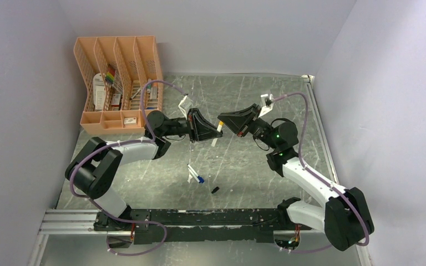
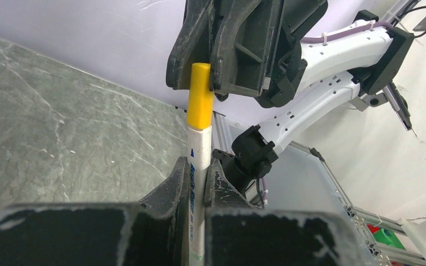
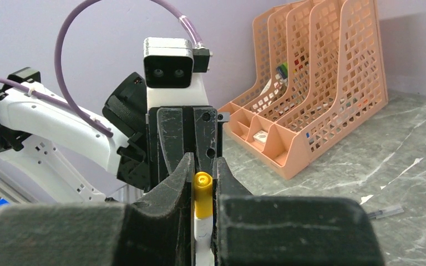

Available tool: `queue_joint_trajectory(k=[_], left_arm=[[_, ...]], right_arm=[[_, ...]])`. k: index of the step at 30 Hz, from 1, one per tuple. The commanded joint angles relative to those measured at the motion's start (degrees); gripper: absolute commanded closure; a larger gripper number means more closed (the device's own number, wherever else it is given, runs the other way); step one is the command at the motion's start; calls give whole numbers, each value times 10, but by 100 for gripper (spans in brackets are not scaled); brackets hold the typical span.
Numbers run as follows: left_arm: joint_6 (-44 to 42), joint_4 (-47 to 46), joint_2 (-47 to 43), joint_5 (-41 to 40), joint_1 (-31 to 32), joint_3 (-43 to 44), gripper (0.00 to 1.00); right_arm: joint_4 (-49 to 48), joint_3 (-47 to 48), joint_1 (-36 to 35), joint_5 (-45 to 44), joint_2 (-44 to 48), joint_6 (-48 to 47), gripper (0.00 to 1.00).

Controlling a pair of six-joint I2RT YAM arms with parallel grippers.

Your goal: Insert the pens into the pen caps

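Two tabletop arms, the left arm (image 1: 136, 149) and the right arm (image 1: 310, 178), wear white shells over black joints and scuffed black wedge-shaped fingers (image 2: 163, 197), each trailed by a purple cable (image 1: 166, 82) cinched with white zip ties (image 2: 321, 39), a green light (image 1: 278, 134) glowing on the right arm's wrist, centre-right.

Blocked centre by left claw (image 1: 217, 133), right claw (image 1: 222, 123) joined via white pen (image 2: 199, 155), yellow cap (image 2: 201, 102); far-left by rack (image 1: 119, 83); passable over far desk (image 1: 233, 91).

Bright, even, diffuse light — soft faint shadows on table (image 1: 244, 166); wrist views soft in near foreground.
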State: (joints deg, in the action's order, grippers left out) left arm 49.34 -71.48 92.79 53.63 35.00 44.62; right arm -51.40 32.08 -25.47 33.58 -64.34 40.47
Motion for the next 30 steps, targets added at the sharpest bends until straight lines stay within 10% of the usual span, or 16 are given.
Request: queue_joint_trajectory(k=[1,30], left_arm=[[-22,-124,-59,-125,-17,86,93],[-43,-97,-53,-77,-50,171,93]], right_arm=[[191,-48,-48,129,-35,-21,100],[244,-79,-103,159,-104,-56,100]])
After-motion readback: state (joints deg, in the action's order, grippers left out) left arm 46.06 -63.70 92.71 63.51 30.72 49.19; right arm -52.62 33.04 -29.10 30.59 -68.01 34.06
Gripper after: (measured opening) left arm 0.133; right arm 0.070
